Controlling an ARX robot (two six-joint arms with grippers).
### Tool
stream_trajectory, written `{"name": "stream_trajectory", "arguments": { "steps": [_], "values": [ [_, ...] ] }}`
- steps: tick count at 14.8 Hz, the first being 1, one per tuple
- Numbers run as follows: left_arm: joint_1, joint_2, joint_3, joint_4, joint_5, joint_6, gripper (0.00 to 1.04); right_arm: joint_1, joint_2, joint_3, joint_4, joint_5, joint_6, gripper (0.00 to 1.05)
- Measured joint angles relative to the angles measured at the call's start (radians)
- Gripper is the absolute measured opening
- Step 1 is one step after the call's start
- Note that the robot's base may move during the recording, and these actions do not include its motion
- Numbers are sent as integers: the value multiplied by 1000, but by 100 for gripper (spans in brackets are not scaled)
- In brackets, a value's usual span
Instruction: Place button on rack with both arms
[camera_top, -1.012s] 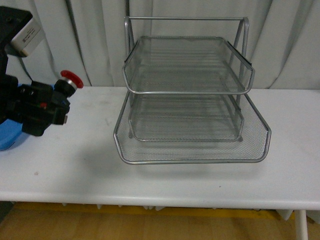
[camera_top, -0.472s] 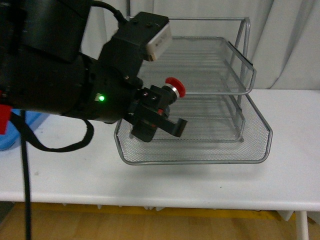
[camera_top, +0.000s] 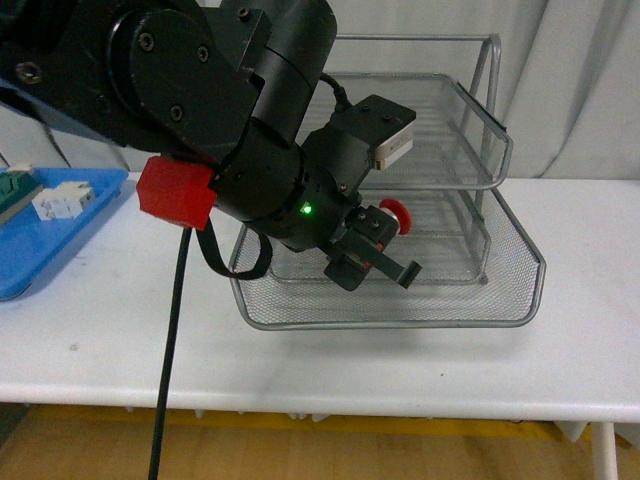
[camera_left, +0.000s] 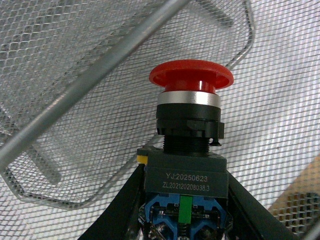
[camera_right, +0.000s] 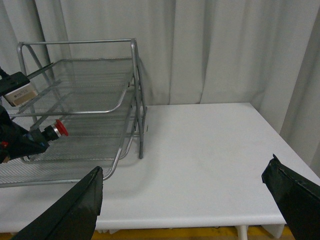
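**A:** What sits at the left edge of the white table (camera_top: 120, 340)?

**B:** A flat blue plastic tray (camera_top: 50, 262), which is no concern of ours. Next, the black left gripper (camera_top: 368, 248) clamps the red-capped push-button switch (camera_left: 190, 115) by its blocky black-and-blue body. It holds it in the air over the lowest shelf of the silver wire-mesh rack (camera_top: 385, 322), mid-table.

**A:** How will it handle?

**B:** Likely light, rigid and tough. The flat body sides suit a grip; the smooth round cap would probably slip or press in.

**A:** And the black right gripper (camera_right: 185, 200)?

**B:** Spread wide and empty, in front of the table.
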Motion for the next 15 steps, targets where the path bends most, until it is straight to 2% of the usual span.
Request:
{"name": "stream_trajectory", "arguments": {
  "steps": [5,7,9,12,15],
  "values": [
    [23,106,204,-204,39,101,36,0,0,0,0,0,0,98],
    [12,114,217,-231,68,114,57,0,0,0,0,0,0,98],
    [30,80,192,-170,117,73,97,0,0,0,0,0,0,98],
    [72,-79,87,-68,153,32,98,0,0,0,0,0,0,98],
    [119,-344,-143,162,156,10,98,0,0,0,0,0,0,98]
  ]
}}
